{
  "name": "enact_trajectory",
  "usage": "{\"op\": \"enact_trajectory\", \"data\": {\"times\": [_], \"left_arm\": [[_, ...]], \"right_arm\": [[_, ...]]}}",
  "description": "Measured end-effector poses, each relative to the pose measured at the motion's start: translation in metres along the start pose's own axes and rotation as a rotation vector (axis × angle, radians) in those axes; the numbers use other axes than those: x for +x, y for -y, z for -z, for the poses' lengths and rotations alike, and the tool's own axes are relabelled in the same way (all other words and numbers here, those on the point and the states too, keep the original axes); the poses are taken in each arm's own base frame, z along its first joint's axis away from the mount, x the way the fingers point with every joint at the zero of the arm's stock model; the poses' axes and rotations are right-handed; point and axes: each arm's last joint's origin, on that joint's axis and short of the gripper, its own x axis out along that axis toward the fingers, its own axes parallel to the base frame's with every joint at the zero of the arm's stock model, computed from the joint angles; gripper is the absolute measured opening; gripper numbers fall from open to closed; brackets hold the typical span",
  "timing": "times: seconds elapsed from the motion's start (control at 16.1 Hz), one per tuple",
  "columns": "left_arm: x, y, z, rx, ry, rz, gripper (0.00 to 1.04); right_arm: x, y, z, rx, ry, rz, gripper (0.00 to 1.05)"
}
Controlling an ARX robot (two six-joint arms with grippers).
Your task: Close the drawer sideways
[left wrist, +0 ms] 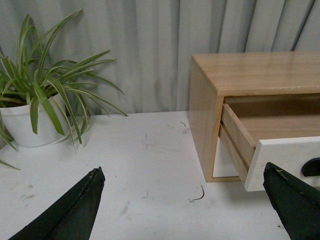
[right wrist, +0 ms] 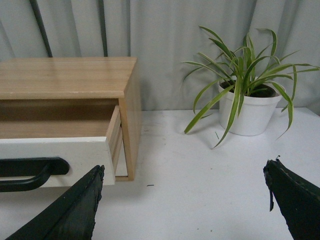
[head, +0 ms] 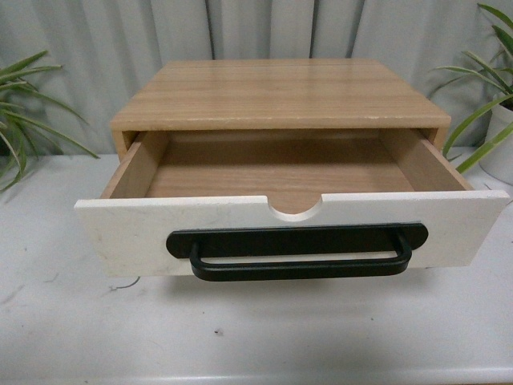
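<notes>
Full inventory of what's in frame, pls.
cabinet: 1, light wood, mid-table
drawer: 1, white front, wood inside, pulled open
handle: 1, black bar, on drawer front
left plant: 1, green, white pot, left of cabinet
right plant: 1, green, white pot, right of cabinet
table: 1, white, under everything
curtain: 1, grey, behind
left gripper: 1, black, jaws open
right gripper: 1, black, jaws open

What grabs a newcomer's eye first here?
The drawer stands pulled well out of the wooden cabinet at the centre of the front view, its white front and long black handle facing the camera, with nothing visible inside. A potted plant sits on the table at each side: left plant, right plant. The left gripper and right gripper are open, touching nothing.
</notes>
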Motion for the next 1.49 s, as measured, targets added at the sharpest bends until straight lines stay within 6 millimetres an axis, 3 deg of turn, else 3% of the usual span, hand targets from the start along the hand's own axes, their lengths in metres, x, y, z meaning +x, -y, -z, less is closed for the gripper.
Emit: {"op": "enact_trajectory", "data": {"times": [1.49], "left_arm": [[0.0000, 0.0000, 0.0000, 0.000, 0.000, 0.000, 0.98]], "right_arm": [[0.0000, 0.0000, 0.0001, 0.000, 0.000, 0.000, 0.98]]}}
